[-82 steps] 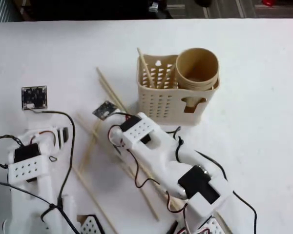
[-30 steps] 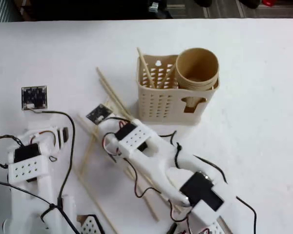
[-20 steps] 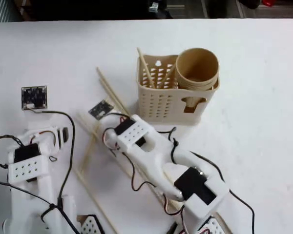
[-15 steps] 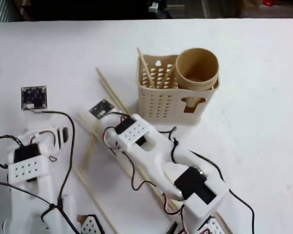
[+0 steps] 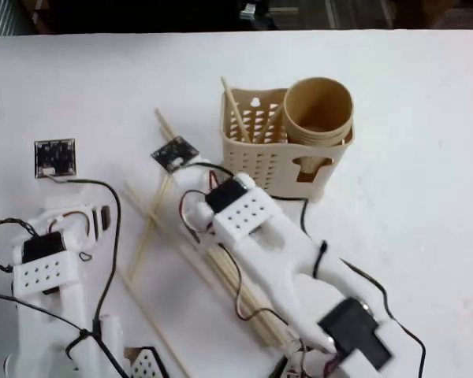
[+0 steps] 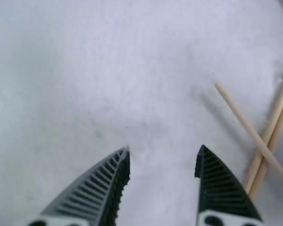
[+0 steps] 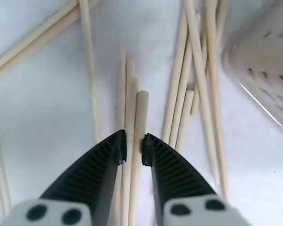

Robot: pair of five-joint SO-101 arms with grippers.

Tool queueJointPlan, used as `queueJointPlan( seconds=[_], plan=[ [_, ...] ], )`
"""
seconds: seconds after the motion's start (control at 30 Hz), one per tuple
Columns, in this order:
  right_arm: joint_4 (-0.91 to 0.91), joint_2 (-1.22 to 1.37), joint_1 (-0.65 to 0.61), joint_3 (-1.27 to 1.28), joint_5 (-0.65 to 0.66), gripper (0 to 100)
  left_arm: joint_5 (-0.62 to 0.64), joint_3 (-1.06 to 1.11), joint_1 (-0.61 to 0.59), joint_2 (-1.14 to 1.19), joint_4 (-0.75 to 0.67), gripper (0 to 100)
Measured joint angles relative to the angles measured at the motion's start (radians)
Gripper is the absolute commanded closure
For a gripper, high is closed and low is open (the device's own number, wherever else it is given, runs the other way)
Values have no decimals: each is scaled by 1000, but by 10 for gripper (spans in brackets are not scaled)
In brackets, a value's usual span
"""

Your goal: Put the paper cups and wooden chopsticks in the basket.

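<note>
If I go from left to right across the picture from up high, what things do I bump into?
Small black square board → loose chopsticks on the table → basket, with leaning chopsticks in its left part → paper cup in its right part.

left hand (image 6: 162, 150) low and spread wide; right arm stretched forward, right hand (image 7: 133, 146) pinched nearly closed.

Basket (image 5: 272, 169) taken as landmark. Paper cups (image 5: 318, 110) are set in its right compartment, leaning chopsticks (image 5: 235, 106) in its left. Loose chopsticks (image 5: 148, 232) are spread on the table (image 5: 426, 157) left of and before the basket. Right arm (image 5: 276, 252) is placed just before the basket, over them; left arm (image 5: 43, 276) well to its left.
</note>
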Motion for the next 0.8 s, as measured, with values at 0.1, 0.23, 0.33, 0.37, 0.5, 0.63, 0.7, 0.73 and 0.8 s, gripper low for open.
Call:
queueJointPlan(
  seconds=[0.1,0.23,0.33,0.37,0.5,0.63,0.7,0.73,0.8],
  plan=[
    [0,-71,-3,23,0,981,0,0,0,0,0,771],
    [0,-184,8,23,0,981,0,0,0,0,0,771],
    [0,-293,3,23,0,981,0,0,0,0,0,771],
    [0,-338,2,23,0,981,0,0,0,0,0,771],
    [0,-489,23,-8,0,981,0,0,0,0,0,771],
    [0,-594,75,-107,0,981,0,0,0,0,0,771],
    [0,-617,109,-170,0,981,0,0,0,0,0,771],
    [0,-621,127,-203,0,981,0,0,0,0,0,771],
    [0,-626,167,-270,0,981,0,0,0,0,0,771]
  ],
)
